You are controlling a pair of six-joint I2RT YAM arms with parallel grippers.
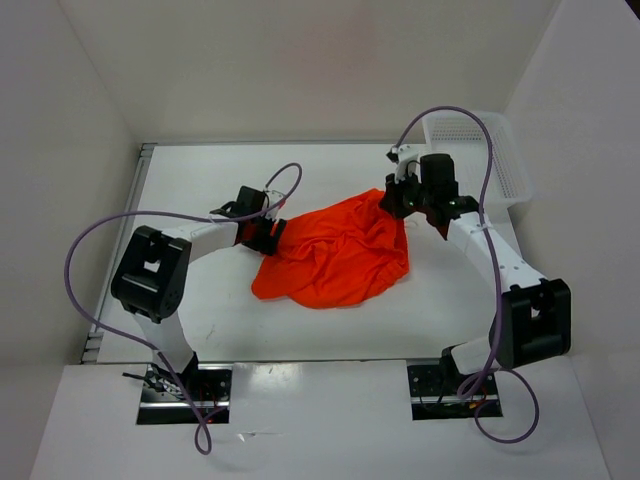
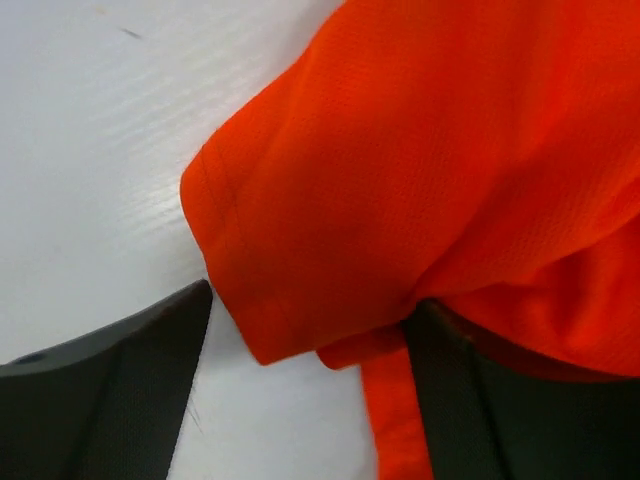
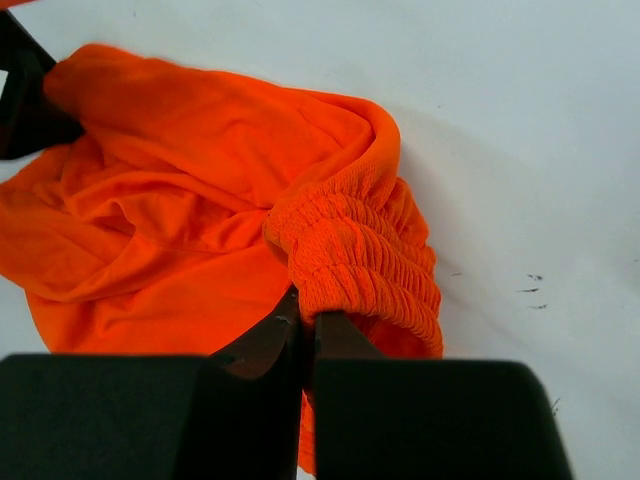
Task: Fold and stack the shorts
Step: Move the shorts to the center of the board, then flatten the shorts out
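Orange cloth, thin and limp: the shorts (image 1: 335, 255) lie in a crumpled heap at the middle of the bench (image 1: 200, 190) in the top view. The white basket (image 1: 480, 150) sits apart from them at the upper right.

The right jaws are pinched shut on the gathered elastic waistband (image 3: 360, 265), at the heap's upper right edge. The left jaws stand wide at the heap's left edge. In that wrist view a stitched leg hem (image 2: 225, 230) hangs between the two fingers (image 2: 100, 390), not clamped.

I judge the step in hand to be getting a second hold, so I can spread the garment flat before folding. To do it well I'd sink the left jaws deep enough to take the whole hem, a single layer if I can manage it, and close firmly. Then I'd draw the two holds apart gently and low over the bench. Fabric this soft will likely slip from a shallow bite, or drag the rest along in a bundle.
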